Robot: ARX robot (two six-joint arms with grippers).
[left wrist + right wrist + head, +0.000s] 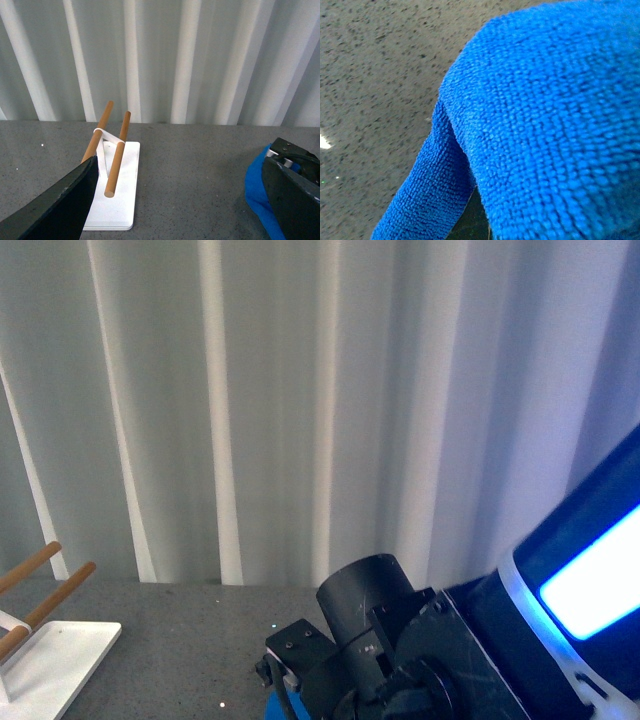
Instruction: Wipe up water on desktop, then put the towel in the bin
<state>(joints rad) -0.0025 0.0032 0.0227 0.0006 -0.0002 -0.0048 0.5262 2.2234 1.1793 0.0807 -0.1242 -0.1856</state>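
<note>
We find the towel (545,125) bunched on the table (190,165) under the right arm (400,660), well apart from the white tray of wooden sticks (125,200). Cloth hides the right jaws, so we cannot tell their grip. The left jaws stand spread and empty. We judge wiping underway. No bin shows, so binning remains.

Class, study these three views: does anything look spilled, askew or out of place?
Nothing looks spilled or damaged. The towel is bunched over the desktop, where no puddle shows; the white tray sits flat, its wooden sticks slanted.
</note>
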